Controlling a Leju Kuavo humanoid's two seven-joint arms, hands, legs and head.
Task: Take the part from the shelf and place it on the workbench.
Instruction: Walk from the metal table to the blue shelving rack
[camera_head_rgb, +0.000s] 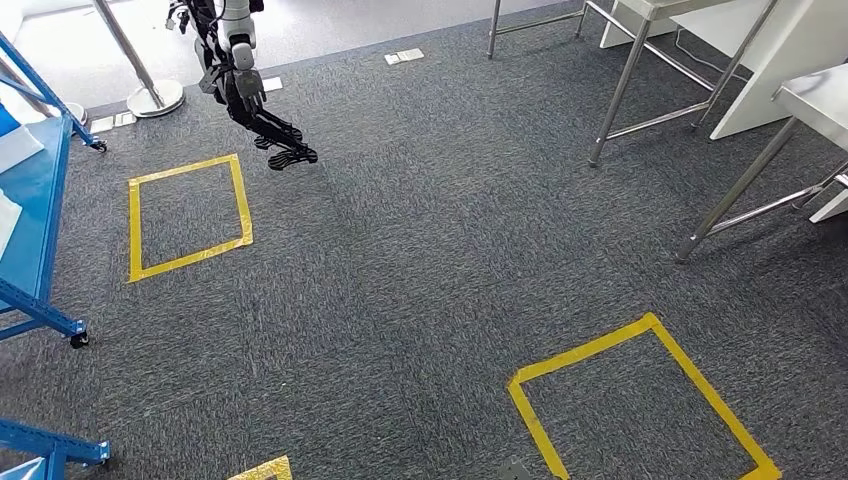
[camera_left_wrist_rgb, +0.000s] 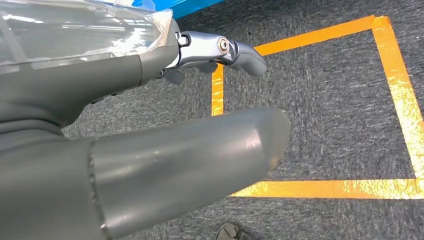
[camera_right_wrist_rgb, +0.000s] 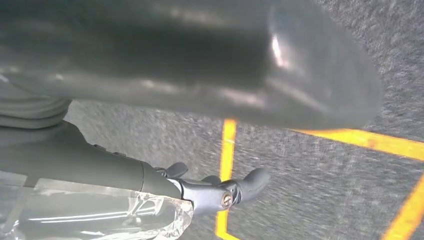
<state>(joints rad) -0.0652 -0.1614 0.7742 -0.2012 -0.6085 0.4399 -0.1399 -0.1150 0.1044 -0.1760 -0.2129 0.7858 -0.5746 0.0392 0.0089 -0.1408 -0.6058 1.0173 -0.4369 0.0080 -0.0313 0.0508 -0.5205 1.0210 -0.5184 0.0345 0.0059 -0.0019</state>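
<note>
The blue shelf (camera_head_rgb: 35, 190) stands at the left edge of the head view, with pale bagged things (camera_head_rgb: 18, 145) lying on its level. The workbench (camera_head_rgb: 815, 95), a white top on metal legs, stands at the far right. My left hand (camera_left_wrist_rgb: 75, 95) hangs over the carpet, its thumb (camera_left_wrist_rgb: 200, 155) apart from its fingers (camera_left_wrist_rgb: 240, 52), with nothing between them. My right hand (camera_right_wrist_rgb: 90, 165) hangs the same way, thumb (camera_right_wrist_rgb: 225, 55) and fingers (camera_right_wrist_rgb: 240, 190) apart around nothing. Clear film lies along both hands. A corner of the blue shelf (camera_left_wrist_rgb: 185, 6) shows beyond the left hand.
Grey carpet carries several yellow tape squares (camera_head_rgb: 190, 215) (camera_head_rgb: 640, 400). Another robot arm with a dark hand (camera_head_rgb: 270, 130) hangs at the far left, beside a round-based post (camera_head_rgb: 150, 95). More metal-legged tables (camera_head_rgb: 640, 70) stand at the back right. The shelf's caster (camera_head_rgb: 78, 340) sits near the left edge.
</note>
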